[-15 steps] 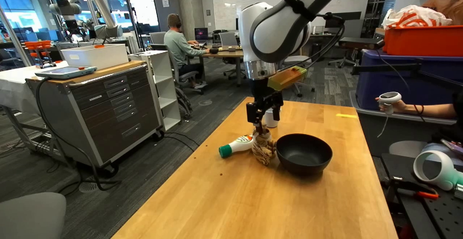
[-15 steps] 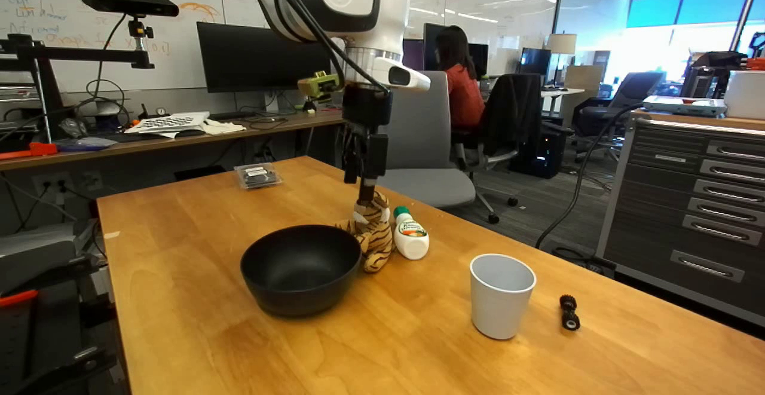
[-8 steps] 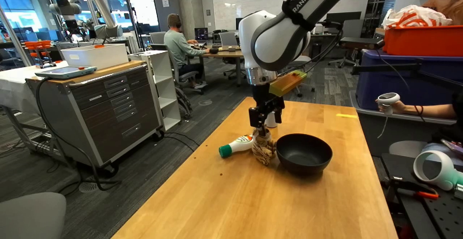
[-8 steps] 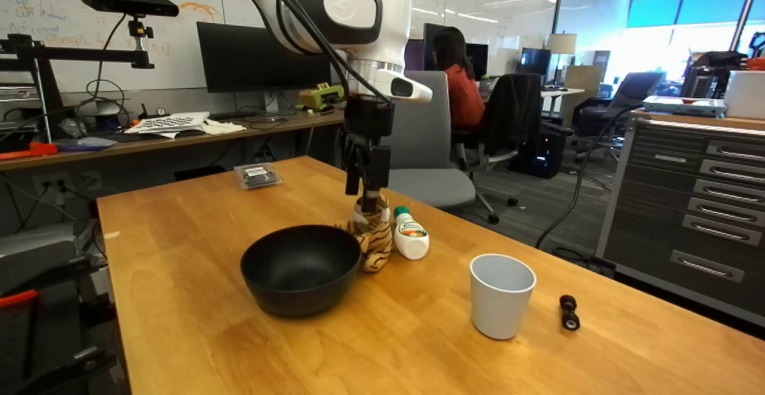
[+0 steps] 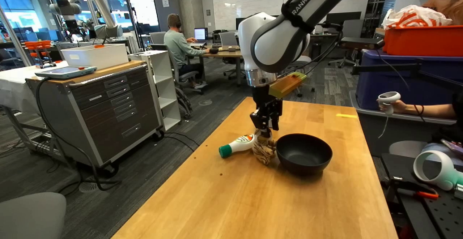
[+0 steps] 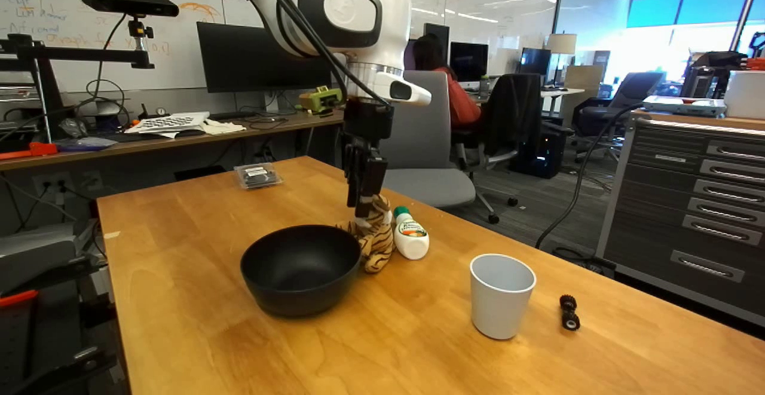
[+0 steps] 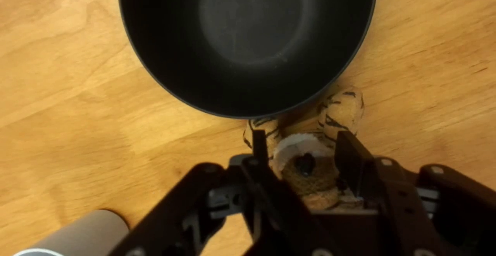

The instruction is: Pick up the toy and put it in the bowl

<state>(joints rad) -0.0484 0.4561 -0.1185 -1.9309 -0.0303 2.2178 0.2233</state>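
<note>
The toy, a striped brown-and-tan plush with a white muzzle, sits on the table in both exterior views (image 5: 263, 151) (image 6: 378, 245). Right beside it stands the black bowl (image 5: 304, 156) (image 6: 299, 299), which holds nothing. My gripper (image 5: 266, 132) (image 6: 362, 208) points down over the toy's head. In the wrist view the jaws of the gripper (image 7: 301, 138) are partly drawn in, one on each side of the head of the toy (image 7: 310, 176). The right finger meets the head; a thin gap shows near the left fingertip. Whether they grip it is unclear. The bowl (image 7: 248, 89) lies just ahead.
Against the toy's far side from the bowl lies a white bottle (image 5: 241, 144) (image 6: 412, 241) with a green cap. A pale cup (image 6: 501, 299) (image 7: 85, 232) stands on the table, near a small black part (image 6: 569, 312). A clear package (image 6: 257, 175) rests by the table's edge.
Over the second my gripper has come down onto the toy's head. In the last half second its fingers have drawn closer together. Toy and bowl stay practically in place.
</note>
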